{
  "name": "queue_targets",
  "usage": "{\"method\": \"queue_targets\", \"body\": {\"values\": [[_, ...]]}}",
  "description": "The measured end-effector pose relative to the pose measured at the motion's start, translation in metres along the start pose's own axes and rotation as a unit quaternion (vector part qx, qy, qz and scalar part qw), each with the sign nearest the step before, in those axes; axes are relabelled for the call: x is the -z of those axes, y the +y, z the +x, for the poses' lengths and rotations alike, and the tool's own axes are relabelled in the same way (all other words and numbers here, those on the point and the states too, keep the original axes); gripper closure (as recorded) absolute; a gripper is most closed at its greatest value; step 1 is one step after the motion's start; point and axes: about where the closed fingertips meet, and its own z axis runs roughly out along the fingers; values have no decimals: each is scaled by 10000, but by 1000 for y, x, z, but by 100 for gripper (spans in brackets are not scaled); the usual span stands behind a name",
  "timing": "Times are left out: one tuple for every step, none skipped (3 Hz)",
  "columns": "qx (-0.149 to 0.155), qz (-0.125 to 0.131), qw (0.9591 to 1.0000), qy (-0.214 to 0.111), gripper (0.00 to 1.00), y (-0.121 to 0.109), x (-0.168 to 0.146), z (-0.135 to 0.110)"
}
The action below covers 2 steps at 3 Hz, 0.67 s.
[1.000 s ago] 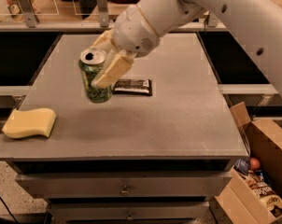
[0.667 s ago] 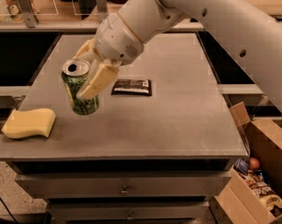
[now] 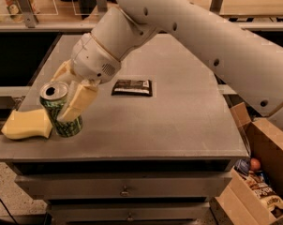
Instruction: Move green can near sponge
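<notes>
Camera view: my gripper (image 3: pixel 68 103) is clamped on the green can (image 3: pixel 69 125), which tilts low over the table's (image 3: pixel 179 125) front-left corner, just right of the sponge (image 3: pixel 26 124). The front edge is close. Open tabletop stretches right, beyond the dark snack packet (image 3: pixel 132 87). Moments ago the can was higher and further right.

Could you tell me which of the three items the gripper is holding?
The green can, in the gripper near the table's front edge; the sponge and dark packet lie free.
</notes>
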Motion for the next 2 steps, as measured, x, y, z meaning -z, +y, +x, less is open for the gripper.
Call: {"method": "queue_targets", "body": {"values": [[16, -133, 9999, 51, 100, -1, -19, -1], [-33, -138, 9998, 108, 100, -7, -25, 5]]}}
